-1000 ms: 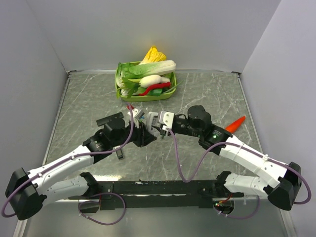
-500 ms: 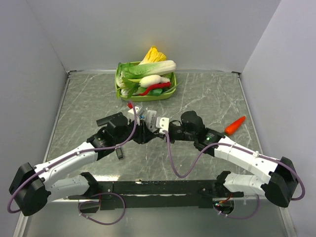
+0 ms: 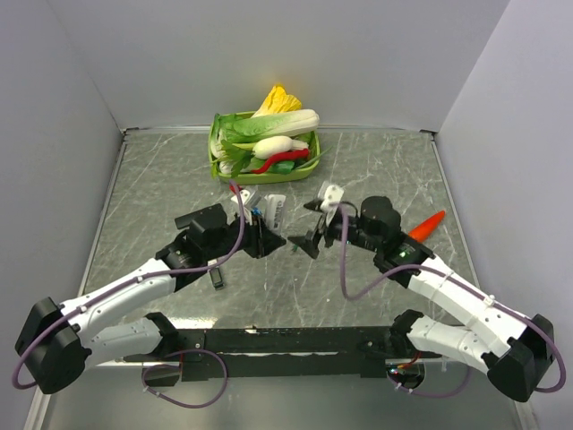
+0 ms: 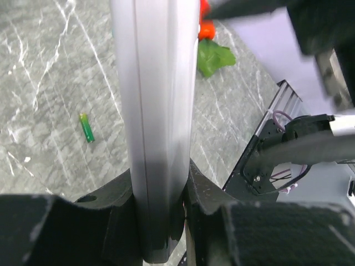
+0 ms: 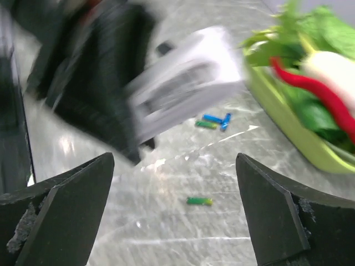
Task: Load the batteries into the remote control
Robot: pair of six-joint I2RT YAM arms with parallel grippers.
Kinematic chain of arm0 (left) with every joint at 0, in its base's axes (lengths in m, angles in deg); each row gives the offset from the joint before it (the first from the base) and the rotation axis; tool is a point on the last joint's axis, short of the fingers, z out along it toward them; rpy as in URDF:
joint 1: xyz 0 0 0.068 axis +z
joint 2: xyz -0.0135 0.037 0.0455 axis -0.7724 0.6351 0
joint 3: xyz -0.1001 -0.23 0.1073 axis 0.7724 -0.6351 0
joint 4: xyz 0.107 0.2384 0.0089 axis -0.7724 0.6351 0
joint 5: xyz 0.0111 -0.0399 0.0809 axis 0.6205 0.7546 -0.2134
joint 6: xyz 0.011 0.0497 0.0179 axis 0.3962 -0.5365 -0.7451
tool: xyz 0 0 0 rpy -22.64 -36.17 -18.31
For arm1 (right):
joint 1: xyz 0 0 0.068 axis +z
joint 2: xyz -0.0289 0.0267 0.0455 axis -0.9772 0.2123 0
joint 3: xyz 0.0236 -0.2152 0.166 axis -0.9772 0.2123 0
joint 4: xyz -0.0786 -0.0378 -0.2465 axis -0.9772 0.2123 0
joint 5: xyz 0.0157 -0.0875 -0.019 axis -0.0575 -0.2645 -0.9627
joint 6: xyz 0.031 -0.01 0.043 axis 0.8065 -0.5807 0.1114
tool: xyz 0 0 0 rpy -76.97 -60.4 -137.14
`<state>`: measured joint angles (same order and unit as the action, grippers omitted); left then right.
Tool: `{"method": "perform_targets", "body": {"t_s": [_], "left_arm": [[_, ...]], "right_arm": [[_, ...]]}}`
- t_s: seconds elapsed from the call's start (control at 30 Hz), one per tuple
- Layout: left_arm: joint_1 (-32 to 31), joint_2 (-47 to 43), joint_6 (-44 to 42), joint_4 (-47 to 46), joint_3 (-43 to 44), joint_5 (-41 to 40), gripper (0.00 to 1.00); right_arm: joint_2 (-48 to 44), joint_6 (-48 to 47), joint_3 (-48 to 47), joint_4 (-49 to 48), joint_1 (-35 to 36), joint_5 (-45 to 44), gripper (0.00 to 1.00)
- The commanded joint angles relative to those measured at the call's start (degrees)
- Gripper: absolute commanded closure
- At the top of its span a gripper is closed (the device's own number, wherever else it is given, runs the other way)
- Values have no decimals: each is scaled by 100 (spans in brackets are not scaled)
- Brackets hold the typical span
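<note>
The left pincer [image 4: 161,188] is closed narrow on the lower end of the silver remote [image 4: 161,111], clamping its two broad sides so the body stands up out of the jaws and clear of the worktop [image 3: 161,188]. Judging by this, the left arm is serving as a vice, presenting the remote toward the other arm so it can be gripped from that side. In the right wrist view the remote is blurred; a darker patch on the face turned that way may be the battery bay, but I cannot tell. The right pincer [image 5: 173,160] stands wide with nothing between its fingers, just to the 3 o'clock side of the remote in the overhead view and apart from it. The batteries [image 5: 213,119] lie loose on the worktop beneath and beyond the remote: two blue and one green bunched together toward 12 o'clock, close to the green tray [image 5: 277,111] of vegetables with its long red chilli [image 5: 316,94], and a lone green battery [image 5: 199,201] nearer the right pincer. The wide jaws suggest the right arm's next job is to take hold of the remote. A carrot [image 3: 428,224] lies off at 3 o'clock, out of the way.
</note>
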<state>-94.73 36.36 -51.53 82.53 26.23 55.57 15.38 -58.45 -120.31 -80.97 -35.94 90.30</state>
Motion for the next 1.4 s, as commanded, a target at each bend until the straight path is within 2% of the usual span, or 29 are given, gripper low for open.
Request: {"method": "perform_targets", "body": {"t_s": [0.0,0.1,0.2,0.33,0.67,0.87,0.93,0.97,1.03,1.07,1.13,1.17,1.23,1.27,1.33,1.37], "left_arm": [[13,-277,-246,-620,-119,213,99],[22,-251,-334,-716,-93,284,99],[22,-198,-396,-734,-31,328,99],[13,-163,-458,-681,56,363,99],[-5,-40,-528,-647,171,398,99],[-13,-39,-590,-585,189,310,99],[-13,-48,-599,-567,188,275,99],[-13,-57,-599,-550,188,258,99],[-5,-83,-590,-567,162,249,99],[-13,-127,-590,-576,127,223,97],[-13,-206,-572,-628,31,214,90],[-13,-302,-564,-655,-13,205,76],[-13,-425,-563,-699,-154,187,59],[-13,-557,-555,-751,-215,178,47],[-5,-680,-528,-822,-382,152,36],[4,-794,-528,-874,-487,135,34]], "right_arm": [[58,1877,-816,67,-137,-437,1],[251,3667,-1177,331,-128,-877,1],[322,4628,-1134,245,-41,-1167,1],[549,4711,-1344,524,302,-1975,0],[1042,4816,-1678,368,522,-2433,4],[1262,4877,-1793,244,575,-2249,23],[1324,4921,-1810,262,584,-2170,34],[1324,4956,-1810,253,584,-2144,43],[1333,4966,-1810,244,584,-2126,56],[1324,4957,-1810,253,584,-2143,70],[1272,4922,-1819,262,584,-2196,86],[1254,4843,-1845,271,584,-2231,98],[1210,4755,-1881,358,592,-2275,100],[1184,4694,-1898,385,584,-2275,100],[1122,4658,-1898,420,592,-2302,100],[1105,4658,-1890,411,592,-2310,100]]}}
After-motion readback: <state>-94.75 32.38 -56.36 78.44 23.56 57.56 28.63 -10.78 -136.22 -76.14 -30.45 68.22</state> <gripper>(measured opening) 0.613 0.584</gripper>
